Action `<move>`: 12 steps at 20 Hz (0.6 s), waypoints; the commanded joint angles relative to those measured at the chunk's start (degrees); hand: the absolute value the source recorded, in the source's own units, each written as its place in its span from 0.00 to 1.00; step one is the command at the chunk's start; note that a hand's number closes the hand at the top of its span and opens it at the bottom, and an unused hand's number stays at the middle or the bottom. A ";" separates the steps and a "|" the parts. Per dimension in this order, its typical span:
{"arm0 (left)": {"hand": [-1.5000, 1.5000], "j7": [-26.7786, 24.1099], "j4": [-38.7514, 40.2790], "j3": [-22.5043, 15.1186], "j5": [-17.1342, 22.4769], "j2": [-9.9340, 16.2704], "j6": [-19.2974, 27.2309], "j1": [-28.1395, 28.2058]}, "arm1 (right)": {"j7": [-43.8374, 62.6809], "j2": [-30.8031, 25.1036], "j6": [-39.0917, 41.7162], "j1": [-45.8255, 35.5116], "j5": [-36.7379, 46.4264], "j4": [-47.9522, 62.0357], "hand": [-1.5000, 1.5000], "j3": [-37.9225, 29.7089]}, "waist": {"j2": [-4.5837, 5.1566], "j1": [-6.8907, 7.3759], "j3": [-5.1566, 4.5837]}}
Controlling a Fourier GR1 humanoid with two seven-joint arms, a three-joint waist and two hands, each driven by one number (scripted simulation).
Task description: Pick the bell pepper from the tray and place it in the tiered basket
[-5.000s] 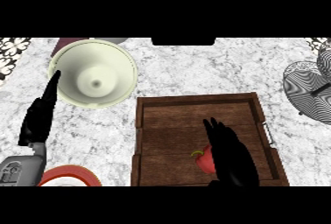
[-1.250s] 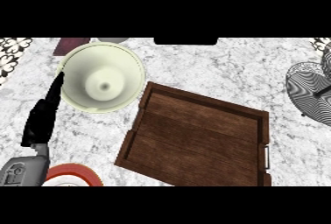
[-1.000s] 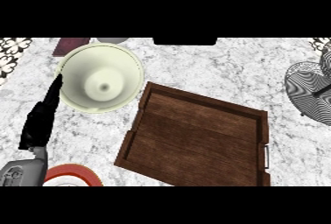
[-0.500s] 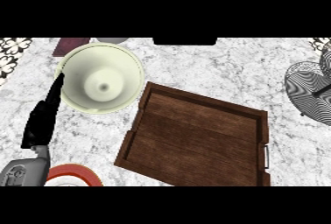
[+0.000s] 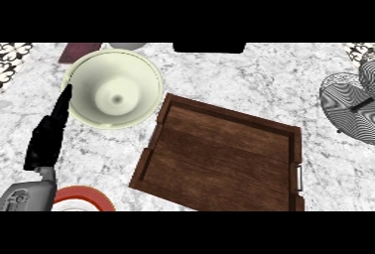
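Pepper shows nowhere; the tray lies bare. Left robot hand rests straight-fingered at nine o'clock. With the right robot hand unseen, a drop near the basket could go unnoticed

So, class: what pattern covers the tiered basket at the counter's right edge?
Black-and-white wavy stripes on the tiered basket, seen in the head view.

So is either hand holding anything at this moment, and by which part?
Nothing is visibly held. The left hand hovers open above the counter, its tips over the cream bowl's rim, fingers straight. The right hand is out of view, and the tray holds no pepper.
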 commanded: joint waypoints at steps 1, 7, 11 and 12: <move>0.50 1.63 0.38 0.27 0.38 0.62 -1.01 -2.07 | -3.33 0.91 -6.06 5.14 -3.93 -0.46 0.00 -3.48 | 0.66 -0.51 1.15; 0.50 0.10 0.88 0.49 -0.07 0.42 -0.85 -0.74 | -3.15 -0.02 -11.26 4.05 -5.86 -7.43 0.00 -3.80 | 0.51 -0.41 1.10; 0.50 -1.37 -1.70 1.05 0.77 0.33 -1.39 3.49 | 5.91 -0.50 -8.21 5.45 -3.63 -17.07 0.00 -1.30 | 0.20 -0.58 1.04; 0.50 -0.74 0.28 0.66 -0.66 -0.78 0.78 0.40 | 5.04 -0.68 -6.10 9.42 -6.51 -21.94 0.00 -3.09 | -0.04 -1.85 1.03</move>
